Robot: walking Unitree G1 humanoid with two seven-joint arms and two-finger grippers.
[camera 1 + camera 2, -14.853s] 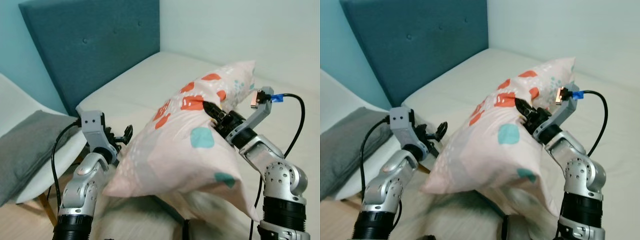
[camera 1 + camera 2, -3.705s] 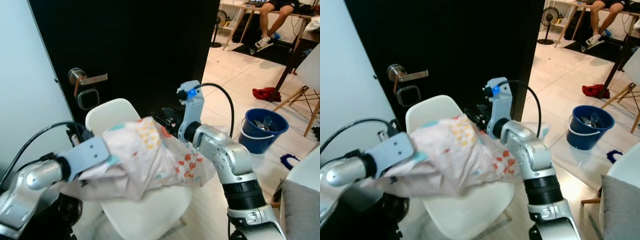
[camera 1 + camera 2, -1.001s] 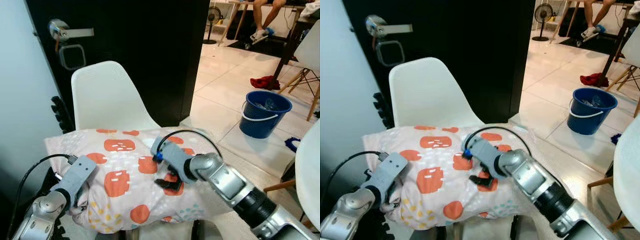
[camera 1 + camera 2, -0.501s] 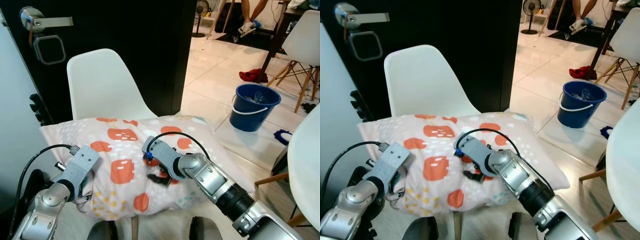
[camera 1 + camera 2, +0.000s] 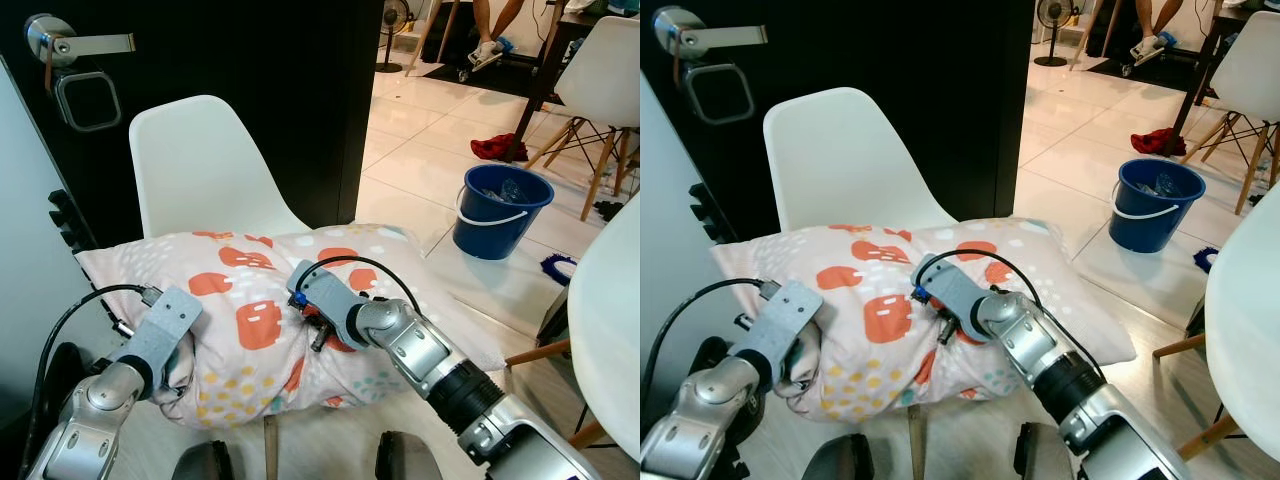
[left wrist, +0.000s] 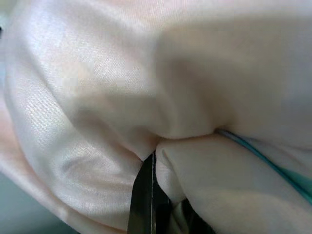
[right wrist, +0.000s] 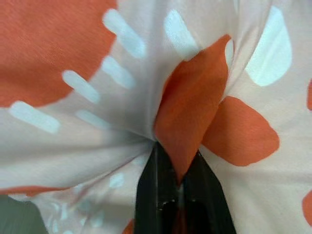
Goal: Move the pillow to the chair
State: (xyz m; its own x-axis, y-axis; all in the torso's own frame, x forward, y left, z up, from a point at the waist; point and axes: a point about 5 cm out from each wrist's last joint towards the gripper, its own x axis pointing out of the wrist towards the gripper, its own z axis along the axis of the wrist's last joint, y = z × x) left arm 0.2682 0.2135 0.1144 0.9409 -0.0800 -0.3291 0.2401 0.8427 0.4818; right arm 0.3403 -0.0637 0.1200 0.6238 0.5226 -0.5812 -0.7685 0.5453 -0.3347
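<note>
The pillow [image 5: 250, 320] lies flat across the chair [image 5: 205, 170] seat, long axis left-right; both the left gripper [image 5: 165, 365] and the right gripper [image 5: 322, 335] pinch its fabric.

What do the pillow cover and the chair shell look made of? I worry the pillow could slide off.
The pillow cover looks like smooth woven fabric with a slight satin sheen, and it bunches into soft folds. The chair shell looks like moulded white plastic, semi-gloss and seamless. Slippery on both counts, probably.
</note>
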